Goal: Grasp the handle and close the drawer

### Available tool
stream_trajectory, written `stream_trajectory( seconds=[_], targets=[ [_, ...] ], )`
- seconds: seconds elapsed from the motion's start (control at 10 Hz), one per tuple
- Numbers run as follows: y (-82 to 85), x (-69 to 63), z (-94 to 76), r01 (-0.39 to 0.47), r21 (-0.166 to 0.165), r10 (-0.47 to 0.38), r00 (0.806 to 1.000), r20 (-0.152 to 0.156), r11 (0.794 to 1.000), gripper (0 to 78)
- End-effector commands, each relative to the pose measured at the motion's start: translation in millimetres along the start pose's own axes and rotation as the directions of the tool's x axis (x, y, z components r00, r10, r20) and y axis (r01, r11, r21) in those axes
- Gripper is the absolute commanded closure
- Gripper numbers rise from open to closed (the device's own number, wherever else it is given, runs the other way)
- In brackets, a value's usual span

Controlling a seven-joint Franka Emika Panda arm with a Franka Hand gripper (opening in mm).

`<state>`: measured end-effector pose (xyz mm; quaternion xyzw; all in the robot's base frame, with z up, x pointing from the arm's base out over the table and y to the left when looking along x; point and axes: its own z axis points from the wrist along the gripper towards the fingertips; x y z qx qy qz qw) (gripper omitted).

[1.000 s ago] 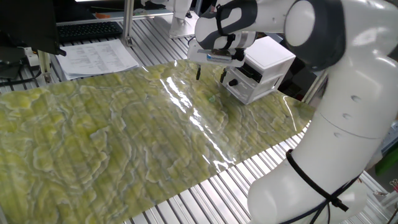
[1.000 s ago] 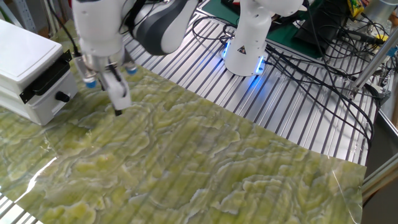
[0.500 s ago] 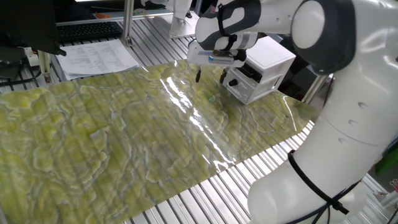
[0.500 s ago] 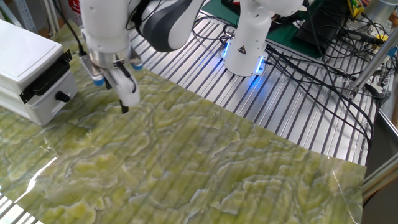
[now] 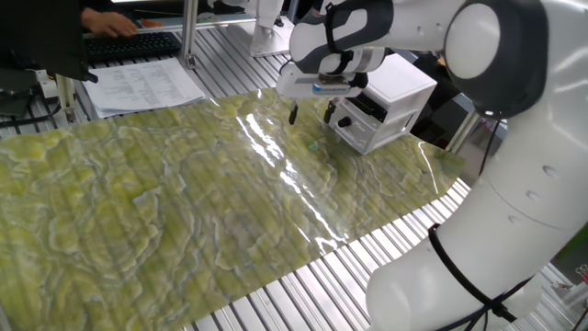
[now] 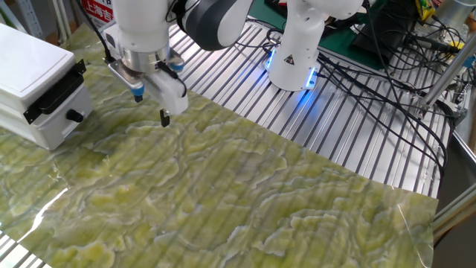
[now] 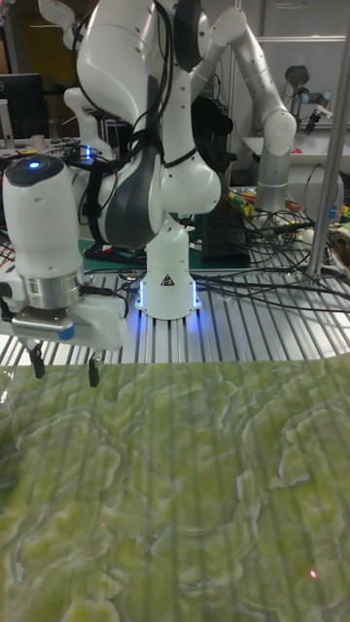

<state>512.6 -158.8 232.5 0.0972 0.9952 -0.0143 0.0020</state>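
The small white two-tier cabinet (image 5: pixel 393 90) stands at the far right of the green mat, and it shows at the left edge (image 6: pixel 30 63) in the other fixed view. Its lower white drawer (image 5: pixel 365 135) (image 6: pixel 53 126) carries the handle, a small black knob (image 5: pixel 344 121) (image 6: pixel 74 116). My gripper (image 5: pixel 310 114) (image 6: pixel 152 108) (image 7: pixel 65 368) hangs open well above the mat, beside the drawer front and apart from the knob. Nothing is between its fingers. How far the drawer stands out I cannot tell.
A green patterned mat (image 5: pixel 184 202) covers the slatted table. Papers (image 5: pixel 147 85) and a keyboard (image 5: pixel 133 43), with a person's hand on it, lie at the back left. The robot base (image 6: pixel 297 52) and a tangle of cables (image 6: pixel 372 67) sit behind the mat.
My gripper has shifted sideways away from the cabinet front, and its wrist has turned a little. It stays open. A hand has appeared at the keyboard.
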Motion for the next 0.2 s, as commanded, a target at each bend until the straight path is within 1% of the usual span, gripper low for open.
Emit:
stream_trajectory(
  seconds=[0.1, 0.2],
  targets=[
    [-2.7, -1.2, -3.8, 0.059, -0.007, -0.059, 0.998, -0.004, 0.998, 0.0],
    [-4.8, -3.1, -2.5, 0.062, -0.007, -0.062, 0.998, -0.002, 0.998, 0.0]
  ],
)
